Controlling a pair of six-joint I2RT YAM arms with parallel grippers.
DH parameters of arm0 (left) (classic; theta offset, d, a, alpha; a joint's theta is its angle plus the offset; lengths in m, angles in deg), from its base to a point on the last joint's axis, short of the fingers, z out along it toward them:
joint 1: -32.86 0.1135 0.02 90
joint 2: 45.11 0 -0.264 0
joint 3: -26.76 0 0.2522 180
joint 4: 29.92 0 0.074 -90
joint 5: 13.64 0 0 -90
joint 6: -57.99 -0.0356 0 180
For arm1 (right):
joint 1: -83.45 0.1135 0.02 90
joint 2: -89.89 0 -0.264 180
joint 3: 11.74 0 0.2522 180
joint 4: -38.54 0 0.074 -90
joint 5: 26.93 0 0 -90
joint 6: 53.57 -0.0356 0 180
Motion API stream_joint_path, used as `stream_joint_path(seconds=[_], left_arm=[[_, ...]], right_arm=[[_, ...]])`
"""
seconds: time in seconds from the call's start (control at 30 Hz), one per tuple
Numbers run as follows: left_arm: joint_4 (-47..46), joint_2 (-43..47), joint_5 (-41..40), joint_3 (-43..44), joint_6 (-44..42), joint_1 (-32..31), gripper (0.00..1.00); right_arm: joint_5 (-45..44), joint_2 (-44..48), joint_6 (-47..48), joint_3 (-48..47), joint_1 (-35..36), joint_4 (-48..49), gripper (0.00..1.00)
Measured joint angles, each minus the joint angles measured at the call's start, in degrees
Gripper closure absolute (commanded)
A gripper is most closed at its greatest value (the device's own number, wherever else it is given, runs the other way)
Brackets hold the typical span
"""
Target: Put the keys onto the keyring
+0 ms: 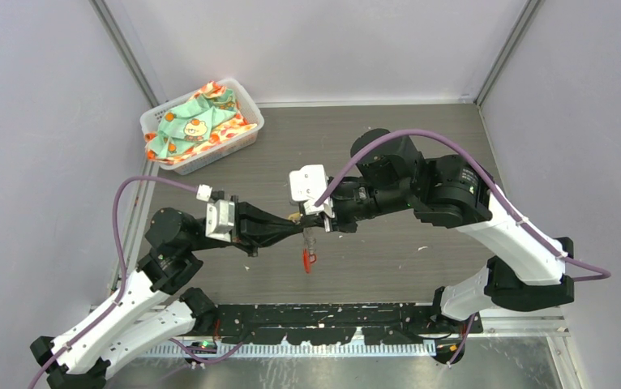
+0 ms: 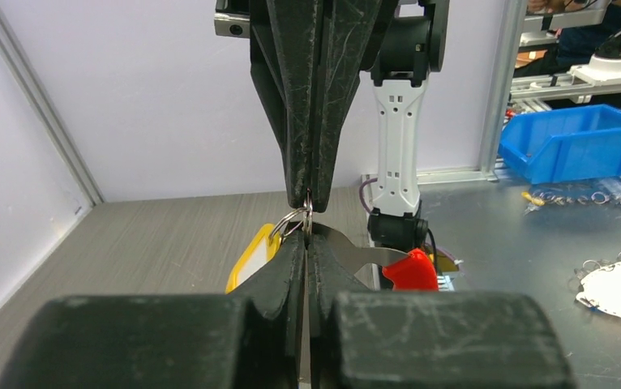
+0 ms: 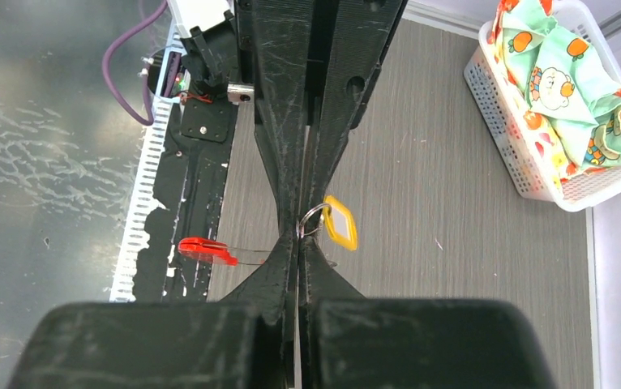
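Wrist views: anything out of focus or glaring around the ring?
Left wrist: left gripper's fingers blurred near the lens, keyring sharp. Right wrist: right gripper's fingers equally blurred, glare streaks on the metal surface. Top external: evenly lit, keyring too small to resolve.

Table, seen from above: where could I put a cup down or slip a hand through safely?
Bare wood lies along the back wall between the basket and the right arm, and in front, between the dangling red key and that arm's base. The middle is crowded: left end effector and right end effector meet there, shut on the keyring.
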Motion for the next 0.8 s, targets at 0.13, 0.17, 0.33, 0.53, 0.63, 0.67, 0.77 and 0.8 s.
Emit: stream_joint_path(seconds=[0.13, 0.17, 0.33, 0.53, 0.63, 0.67, 0.77, 0.8], left_arm=[[2.86, 0.57, 1.05, 0.42, -3.21, 0.0, 0.67], [4.52, 1.16, 1.33, 0.48, -4.52, 0.02, 0.64], [15.78, 5.16, 2.34, 1.25, -12.61, 0.0, 0.61], [26.21, 7.32, 0.46, 6.25, -20.35, 0.0, 0.53], [26.67, 6.88, -2.43, 7.34, -21.22, 0.0, 0.35], [26.73, 6.27, -3.17, 7.69, -21.18, 0.0, 0.35], [26.8, 3.17, -3.34, 8.81, -22.12, 0.0, 0.36], [26.84, 2.45, -2.97, 8.85, -22.64, 0.0, 0.37]], right_arm=[[-0.09, 0.02, -1.07, 0.17, -0.7, -0.17, 0.99], [-0.07, 0.2, -1.4, 0.39, -1.09, -0.04, 0.99], [0.15, 1.68, -2.97, 2.75, -2.49, 1.03, 0.99], [1.36, 1.92, -3.8, 2.84, -2.69, 0.35, 0.99], [2.21, 1.92, -3.91, 2.84, -2.71, -0.28, 0.99], [2.49, 1.9, -3.93, 2.84, -2.71, -0.35, 0.99], [3.65, 1.75, -3.96, 2.78, -2.71, -0.98, 0.99], [3.98, 1.64, -3.98, 2.75, -2.71, -1.2, 0.99]])
